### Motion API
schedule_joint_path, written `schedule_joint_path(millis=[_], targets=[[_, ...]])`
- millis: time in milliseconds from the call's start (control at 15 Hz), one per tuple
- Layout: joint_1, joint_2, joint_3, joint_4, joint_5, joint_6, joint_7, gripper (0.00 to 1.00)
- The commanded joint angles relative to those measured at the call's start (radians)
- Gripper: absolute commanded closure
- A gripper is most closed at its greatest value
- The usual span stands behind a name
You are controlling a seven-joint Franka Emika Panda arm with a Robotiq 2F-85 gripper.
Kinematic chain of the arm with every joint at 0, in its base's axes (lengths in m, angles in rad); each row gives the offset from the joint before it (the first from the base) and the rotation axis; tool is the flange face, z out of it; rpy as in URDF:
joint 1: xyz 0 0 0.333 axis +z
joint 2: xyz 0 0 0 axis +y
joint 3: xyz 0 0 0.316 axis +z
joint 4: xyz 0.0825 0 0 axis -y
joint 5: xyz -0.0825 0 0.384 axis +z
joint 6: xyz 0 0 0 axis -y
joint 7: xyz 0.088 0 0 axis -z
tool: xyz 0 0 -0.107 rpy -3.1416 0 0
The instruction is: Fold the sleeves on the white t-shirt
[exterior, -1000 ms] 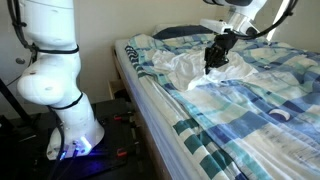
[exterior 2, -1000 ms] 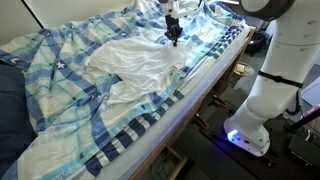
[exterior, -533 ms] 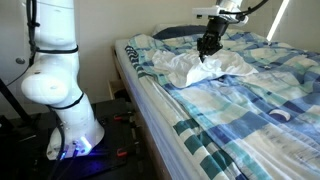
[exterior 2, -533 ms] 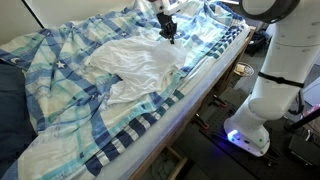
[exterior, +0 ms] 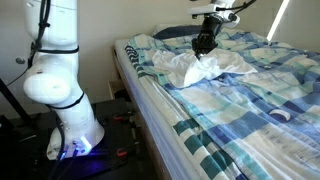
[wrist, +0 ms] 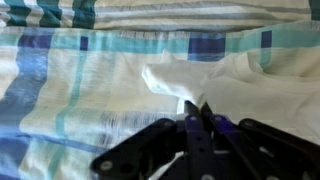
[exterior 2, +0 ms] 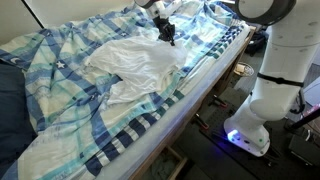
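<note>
**an exterior view.** claw (exterior: 204, 44): hangs over the near edge of the white t-shirt (exterior: 190, 70), fingers drawn together, with a peak of the shirt's cloth rising to the tips. white t-shirt: crumpled in a heap on a blue, teal and white checked blanket (exterior: 250, 110) that covers the bed (exterior: 135, 90). dark pillow (exterior: 175, 32): just beyond the t-shirt, at the far end of the bed. white robot base (exterior: 55, 80): well apart from the t-shirt, on the floor beside the bed.

**an exterior view.** claw (exterior 2: 167, 33): at the edge of the white t-shirt (exterior 2: 135, 62) that lies nearest the robot base (exterior 2: 275, 75), tips down in the cloth. white t-shirt: spread wider here, wrinkled, in the middle of the checked blanket (exterior 2: 90, 125). something dark blue (exterior 2: 8, 100), perhaps the pillow: well apart from the t-shirt, at the frame edge. bed (exterior 2: 205, 98): its side shows between the t-shirt and the robot base.

**wrist view.** claw (wrist: 195, 108): two black fingers (wrist: 205, 125) nearly closed, nipping a small fold of white cloth at the tips. white t-shirt (wrist: 255, 85): fills the area beside and beyond the tips, with a loose flap pointing away. checked blanket (wrist: 60, 90): under and around the t-shirt, striped across the top.
</note>
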Motion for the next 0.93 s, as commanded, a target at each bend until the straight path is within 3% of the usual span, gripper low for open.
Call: schedule_joint_path(millis=[0,333,867], targets=[[0.028,0.053,0.022,0.048,-0.044,-0.047,-0.003,0.99],[0.042,0.096,0.042,0.071,-0.011,-0.036,-0.020,0.99],[0.022,0.060,0.049,-0.028,0.133,0.294,-0.024,0.99]])
